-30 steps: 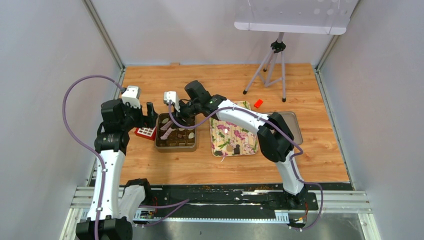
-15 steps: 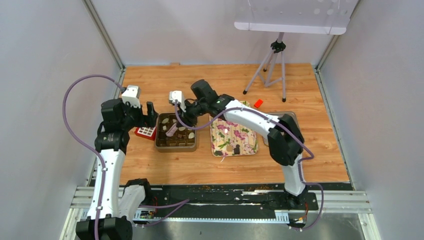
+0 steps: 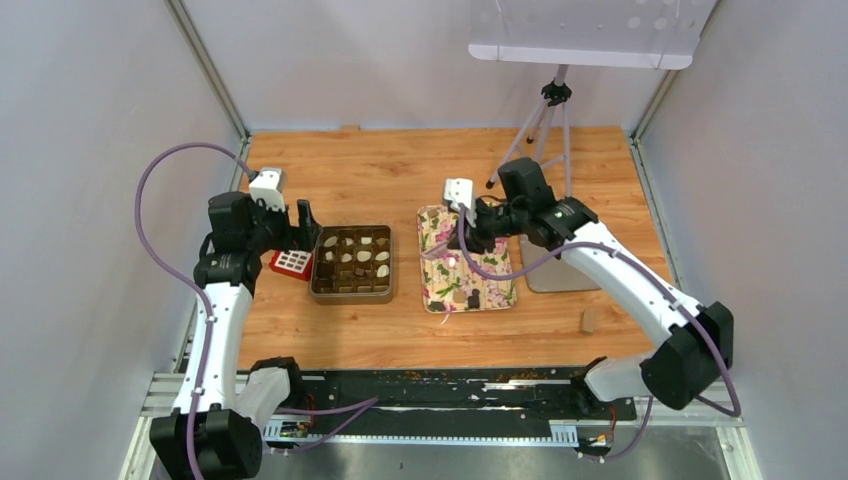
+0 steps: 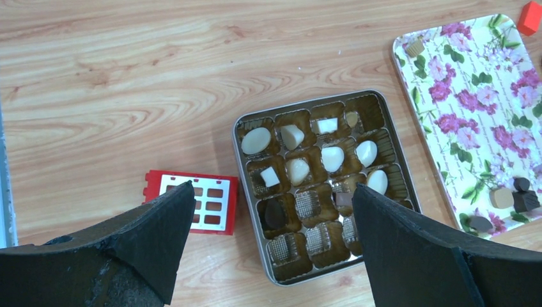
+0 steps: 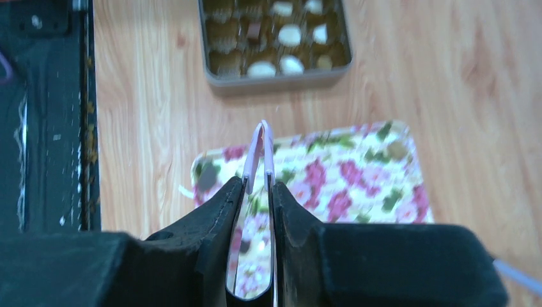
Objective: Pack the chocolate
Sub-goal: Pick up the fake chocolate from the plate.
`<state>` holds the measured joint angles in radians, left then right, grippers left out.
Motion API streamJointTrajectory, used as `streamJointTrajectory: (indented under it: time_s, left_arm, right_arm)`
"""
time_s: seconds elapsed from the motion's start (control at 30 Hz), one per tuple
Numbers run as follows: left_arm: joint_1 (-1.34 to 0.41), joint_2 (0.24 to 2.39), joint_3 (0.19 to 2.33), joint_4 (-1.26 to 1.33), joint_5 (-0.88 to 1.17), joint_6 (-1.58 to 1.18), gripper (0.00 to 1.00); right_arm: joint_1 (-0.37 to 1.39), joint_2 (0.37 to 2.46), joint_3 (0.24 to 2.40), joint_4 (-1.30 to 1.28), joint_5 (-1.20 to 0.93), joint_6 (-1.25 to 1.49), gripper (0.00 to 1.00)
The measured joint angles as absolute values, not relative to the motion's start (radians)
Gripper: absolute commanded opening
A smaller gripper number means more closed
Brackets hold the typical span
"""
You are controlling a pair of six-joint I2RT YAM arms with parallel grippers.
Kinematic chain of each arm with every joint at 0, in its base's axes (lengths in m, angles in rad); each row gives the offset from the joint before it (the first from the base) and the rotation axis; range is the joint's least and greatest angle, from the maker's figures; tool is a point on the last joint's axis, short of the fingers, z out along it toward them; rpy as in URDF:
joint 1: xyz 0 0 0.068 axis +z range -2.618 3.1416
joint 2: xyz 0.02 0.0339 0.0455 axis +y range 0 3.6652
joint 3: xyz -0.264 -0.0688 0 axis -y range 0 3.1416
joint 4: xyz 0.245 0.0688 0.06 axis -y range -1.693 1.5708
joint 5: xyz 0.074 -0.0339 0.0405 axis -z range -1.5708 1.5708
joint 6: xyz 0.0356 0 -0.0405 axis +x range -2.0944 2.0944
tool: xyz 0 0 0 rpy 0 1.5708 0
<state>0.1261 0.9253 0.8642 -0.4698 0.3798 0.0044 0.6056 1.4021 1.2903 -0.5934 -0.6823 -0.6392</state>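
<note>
The chocolate partly fills a metal tin [image 3: 316,290]: several cream-white pieces [image 4: 332,158] and a few darker ones sit in its cups. A few brown pieces [image 4: 511,198] lie at the near end of the floral tray [image 3: 495,290]. My right gripper [image 3: 470,238] hovers over the tray, shut on pale plastic tongs [image 5: 261,153] whose tips hold nothing. My left gripper [image 3: 305,225] is open and empty, high above the tin's left edge [image 4: 238,147]. The tin also shows in the right wrist view [image 5: 275,77].
A red gridded block [image 4: 198,201] lies left of the tin. A small red block [image 4: 529,16] sits past the tray's far corner. A grey lid [image 3: 560,278] lies right of the tray, and a tan cylinder [image 3: 588,320] nearer. A tripod [image 3: 545,130] stands at the back.
My right arm has swung right with the tongs, from over the tin to over the floral tray. The left gripper has hardly moved.
</note>
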Motion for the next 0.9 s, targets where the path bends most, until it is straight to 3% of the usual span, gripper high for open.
streamJointTrajectory:
  time_s: [0.37, 0.5, 0.67, 0.9]
  left_arm:
    - [0.126, 0.958, 0.88, -0.467, 0.403, -0.006, 1.0]
    - [0.126, 0.958, 0.88, -0.467, 0.407, -0.01, 1.0]
    - [0.126, 0.947, 0.88, -0.467, 0.406, -0.011, 1.0]
    - [0.126, 0.905, 0.88, -0.467, 0.398, -0.01, 1.0]
  right_arm:
    - [0.483, 1.32, 1.095, -0.631, -0.547, -0.597, 0.23]
    - [0.481, 1.409, 1.162, -0.541, -0.5, -0.539, 0.25]
    - [0.481, 1.606, 1.297, -0.426, -0.435, -0.442, 0.37]
    - [0.481, 1.798, 1.443, -0.371, -0.363, -0.287, 0.35]
